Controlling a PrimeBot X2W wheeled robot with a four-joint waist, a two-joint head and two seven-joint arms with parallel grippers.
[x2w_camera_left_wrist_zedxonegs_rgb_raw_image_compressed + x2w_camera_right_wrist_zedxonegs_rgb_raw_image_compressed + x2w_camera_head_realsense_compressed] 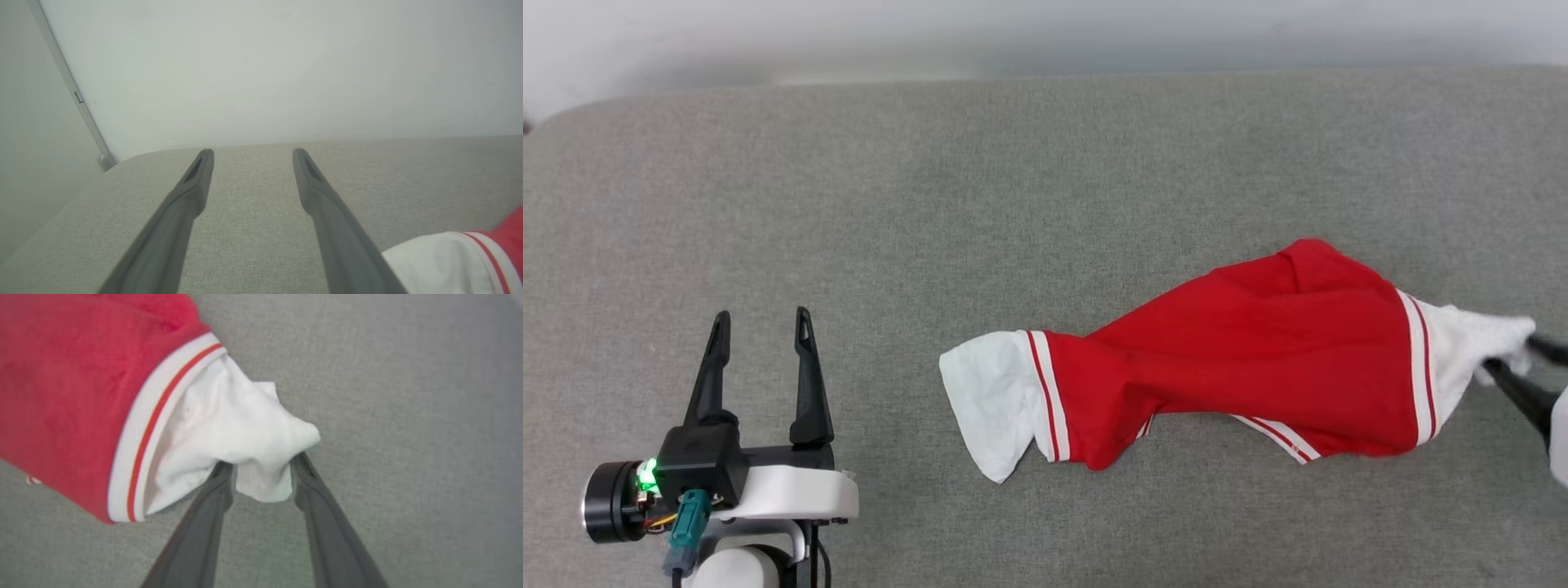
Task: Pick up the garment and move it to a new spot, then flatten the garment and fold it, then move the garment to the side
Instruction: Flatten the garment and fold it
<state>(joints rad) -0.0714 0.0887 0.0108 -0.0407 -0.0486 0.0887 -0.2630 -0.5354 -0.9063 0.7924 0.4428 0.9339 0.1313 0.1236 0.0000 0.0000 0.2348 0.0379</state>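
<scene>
The garment [1241, 359] is a red jersey with white sleeves and red-and-white trim, lying bunched and stretched sideways on the grey cushion at centre right. My right gripper [1512, 357] is at its right sleeve by the frame edge. In the right wrist view that gripper [261, 463] has its fingers spread, open, and the white sleeve tip [261, 482] hangs loosely between them. My left gripper [760, 322] stands open and empty at lower left, well apart from the left sleeve [988, 400]. In the left wrist view, the left gripper [251, 153] points at the wall, and the garment [449, 261] is at lower right.
The grey cushion [1013, 204] spans the whole head view, with a rounded corner at far left [547, 122] and its far edge against a pale wall [286, 61]. Bare cushion lies on all sides of the garment.
</scene>
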